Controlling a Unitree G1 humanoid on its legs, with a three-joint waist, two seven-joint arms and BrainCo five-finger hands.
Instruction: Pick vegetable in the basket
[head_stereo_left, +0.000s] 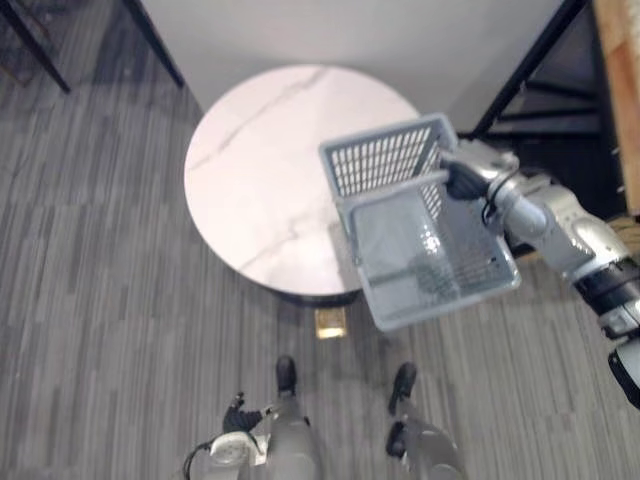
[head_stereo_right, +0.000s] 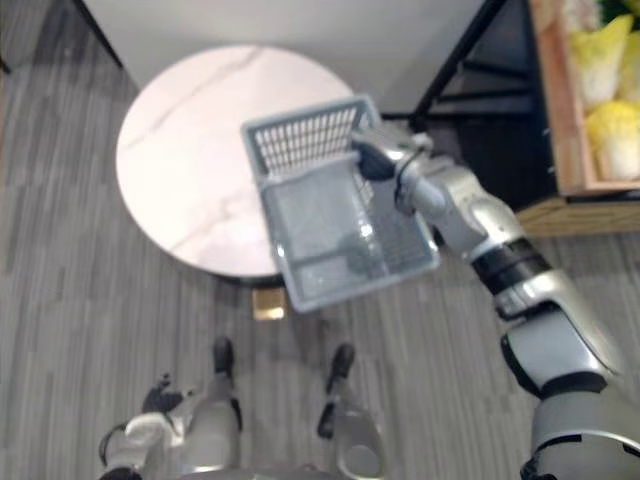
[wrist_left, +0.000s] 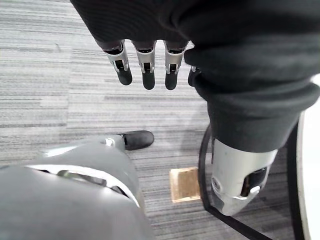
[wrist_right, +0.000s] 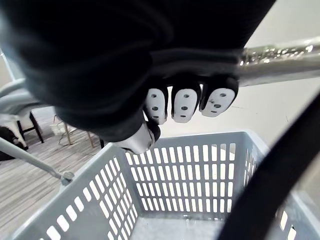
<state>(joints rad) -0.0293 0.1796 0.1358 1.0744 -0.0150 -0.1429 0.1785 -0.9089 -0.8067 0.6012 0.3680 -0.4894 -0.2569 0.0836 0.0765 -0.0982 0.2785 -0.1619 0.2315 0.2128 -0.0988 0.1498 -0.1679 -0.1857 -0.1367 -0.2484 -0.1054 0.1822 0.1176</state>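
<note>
My right hand is shut on the handle of a grey plastic basket. Its fingers are curled round the bar. The basket hangs tilted in the air over the right edge of the round marble table, and I see nothing inside it. Yellow-green leafy vegetables lie in a wooden crate to the right, beyond the arm. My left hand hangs low beside the leg with its fingers straight, holding nothing.
A black metal frame stands between the table and the crate. On the grey carpet under the table's near edge lies a small brass plate. A white wall runs behind the table. Dark chair legs show at far left.
</note>
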